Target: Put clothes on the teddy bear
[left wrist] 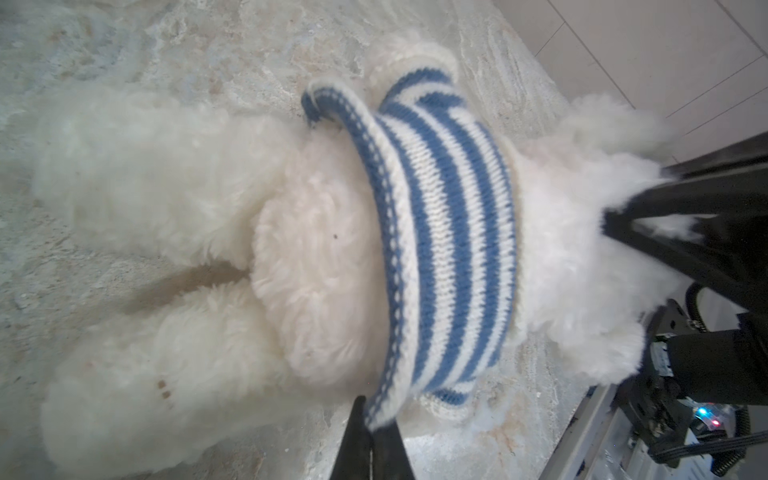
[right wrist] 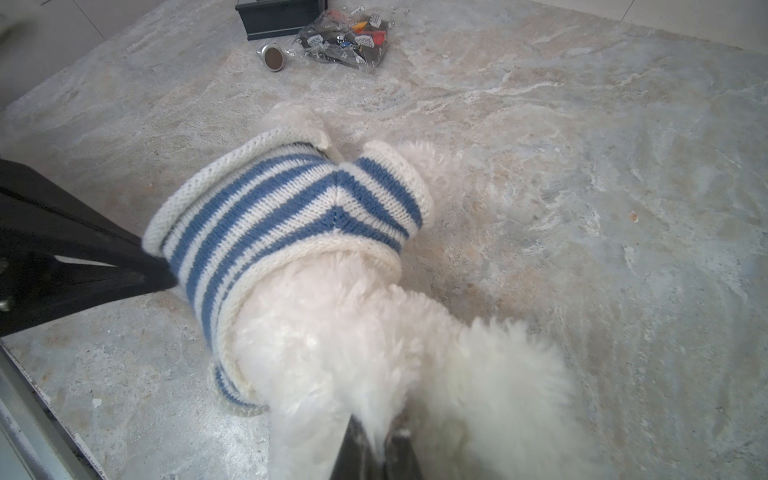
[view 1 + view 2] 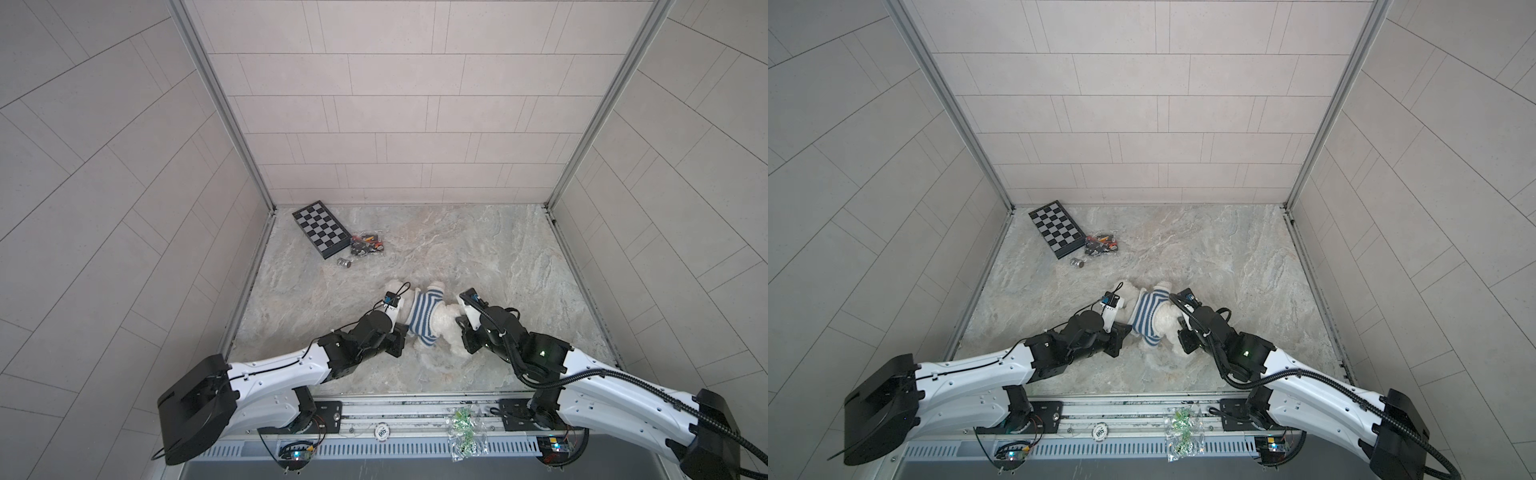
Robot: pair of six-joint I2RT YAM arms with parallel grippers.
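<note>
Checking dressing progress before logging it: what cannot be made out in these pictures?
Fluffy white plush teddy bear: face shown in no view; the right claw grips that end.
Its legs, both top views: partly under the left arm.
Clear plastic bag: contents too small, top views.

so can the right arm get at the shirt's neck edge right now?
Likely not yet: the right gripper is shut on the teddy bear's fur. Released, it looks free to: the striped shirt's neck edge lies just ahead, uncovered.
</note>
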